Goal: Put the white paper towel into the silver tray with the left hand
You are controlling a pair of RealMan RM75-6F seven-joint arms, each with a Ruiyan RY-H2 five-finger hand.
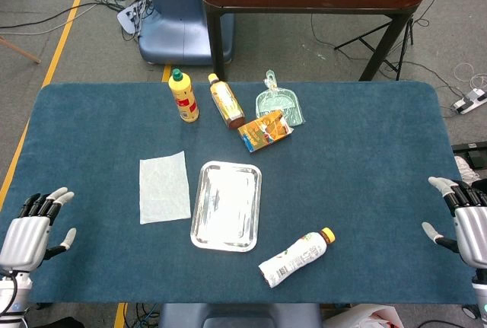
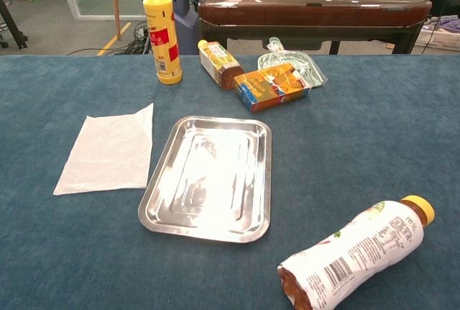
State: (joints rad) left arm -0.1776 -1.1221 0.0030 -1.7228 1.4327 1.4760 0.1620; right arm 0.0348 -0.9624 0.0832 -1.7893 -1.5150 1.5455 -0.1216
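While the left hand [image 1: 30, 229] moves inward at the table's near-left edge, fingers spread and holding nothing, the white paper towel [image 1: 163, 187] lies flat just left of the silver tray [image 1: 226, 205]. Thin and limp, it will likely need pinching at an edge or corner. Far right, the right hand [image 1: 466, 221] is likewise spread and empty.
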